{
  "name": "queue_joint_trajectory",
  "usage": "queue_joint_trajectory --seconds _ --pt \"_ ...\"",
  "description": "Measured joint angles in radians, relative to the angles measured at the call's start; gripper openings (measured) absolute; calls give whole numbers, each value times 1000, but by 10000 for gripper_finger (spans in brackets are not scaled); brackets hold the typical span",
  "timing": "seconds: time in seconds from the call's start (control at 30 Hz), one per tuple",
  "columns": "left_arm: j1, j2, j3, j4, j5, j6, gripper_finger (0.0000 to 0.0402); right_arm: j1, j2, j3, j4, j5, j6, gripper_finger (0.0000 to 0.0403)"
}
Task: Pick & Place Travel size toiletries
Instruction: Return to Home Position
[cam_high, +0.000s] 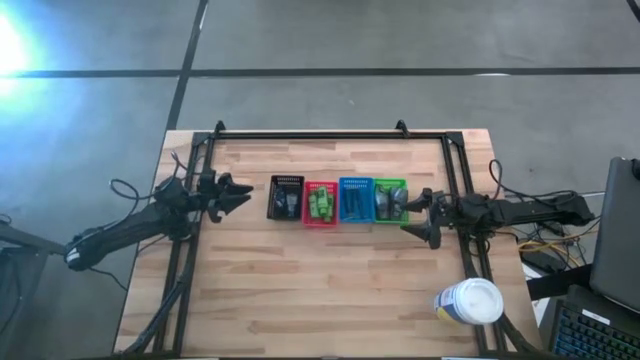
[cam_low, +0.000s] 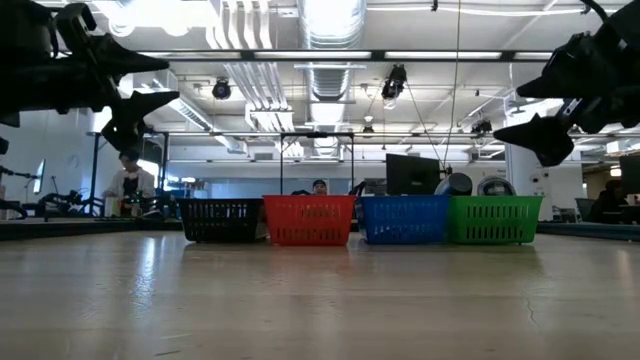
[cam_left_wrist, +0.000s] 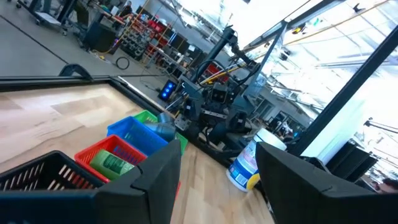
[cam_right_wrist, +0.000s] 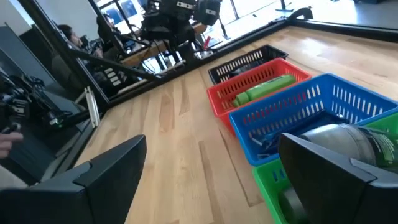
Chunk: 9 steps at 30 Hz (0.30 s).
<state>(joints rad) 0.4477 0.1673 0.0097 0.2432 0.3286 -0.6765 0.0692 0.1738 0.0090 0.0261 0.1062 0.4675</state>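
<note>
Found a black plastic mesh basket (cam_high: 286, 197), red mesh basket (cam_high: 320, 202), blue mesh basket (cam_high: 355, 200) and green mesh basket (cam_high: 390, 200), all small and rectangular, side by side in a row on the pale planked wooden table (cam_high: 300, 290). Spotted smooth bright green tubes (cam_right_wrist: 264, 89) in the red one, long axis along the basket's length. Made out a rounded grey tube (cam_right_wrist: 336, 137) in the green basket, partly hidden behind a dark finger. Barely made out thin blue razors (cam_right_wrist: 266, 144) down in the blue one. Couldn't tell much about the black basket's contents, just dark bits. Caught the left gripper (cam_high: 243, 193) and right gripper (cam_high: 410, 214) hanging in the air off either end of the row, the left's fingers half open, the right's spread wide, nothing held.

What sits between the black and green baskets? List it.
The red basket, then the blue basket, all in one row; the low view shows it plainly.
</note>
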Motion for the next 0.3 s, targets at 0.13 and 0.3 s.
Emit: queue_joint_trajectory --seconds 0.13,0.3 --pt "0 0 0 -12 10 30 213 0 13 0 1 0 0 358" --pt "-55 -118 -1 -118 25 322 213 0 20 0 1 0 0 344"
